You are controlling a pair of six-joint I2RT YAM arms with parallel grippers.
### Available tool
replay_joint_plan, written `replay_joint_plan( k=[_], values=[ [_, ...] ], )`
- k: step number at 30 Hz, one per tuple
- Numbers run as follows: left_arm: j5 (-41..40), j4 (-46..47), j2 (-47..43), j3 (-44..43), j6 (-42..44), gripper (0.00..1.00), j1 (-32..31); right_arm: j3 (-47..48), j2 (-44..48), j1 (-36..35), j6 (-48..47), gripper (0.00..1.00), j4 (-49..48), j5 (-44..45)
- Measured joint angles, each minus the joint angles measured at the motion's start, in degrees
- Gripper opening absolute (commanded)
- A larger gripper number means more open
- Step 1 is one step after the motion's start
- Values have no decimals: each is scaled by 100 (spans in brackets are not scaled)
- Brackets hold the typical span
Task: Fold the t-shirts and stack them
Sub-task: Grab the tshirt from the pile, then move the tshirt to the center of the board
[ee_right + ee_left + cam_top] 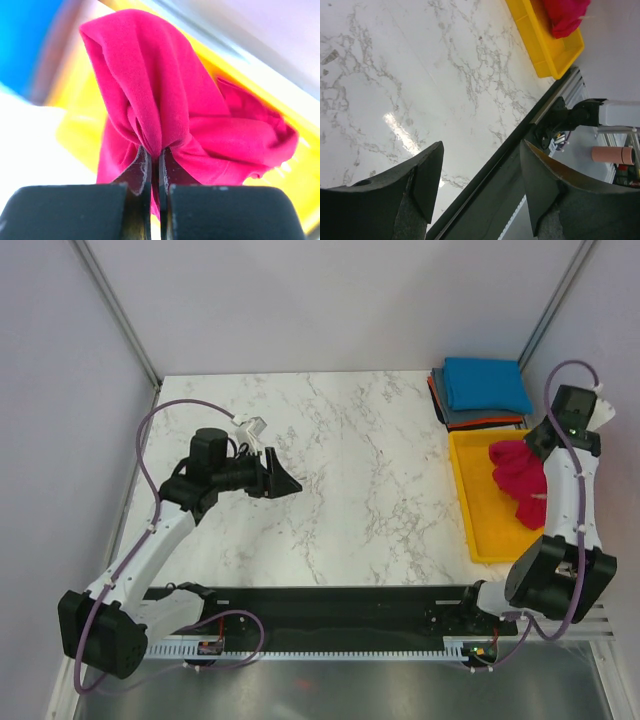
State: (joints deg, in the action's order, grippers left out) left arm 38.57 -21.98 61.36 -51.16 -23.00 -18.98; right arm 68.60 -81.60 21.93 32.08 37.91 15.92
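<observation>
Your right pincer (155,157) clamps the crimson t-shirt (165,95) over the yellow tray (480,512), seen only from its wrist; your left pincer (481,152) gapes above the worktop (395,75).

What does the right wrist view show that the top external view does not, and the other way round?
Only the right wrist view: the right gripper with its jaws shut on a fold of the red t-shirt. Only the top view: the left gripper over the marble table. Both: the red t-shirt and the yellow tray.
</observation>
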Motion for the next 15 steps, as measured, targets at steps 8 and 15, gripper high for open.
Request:
replay_joint_plan(
  k=[8, 15],
  values=[
    [-662, -332, -24, -83, 13, 75, 103, 2656, 957, -507, 492, 0, -79, -2752],
    [-1279, -601, -437, -221, -37, 77, 103, 2839, 1327, -1873, 1652, 13, -1517, -4522]
  ],
)
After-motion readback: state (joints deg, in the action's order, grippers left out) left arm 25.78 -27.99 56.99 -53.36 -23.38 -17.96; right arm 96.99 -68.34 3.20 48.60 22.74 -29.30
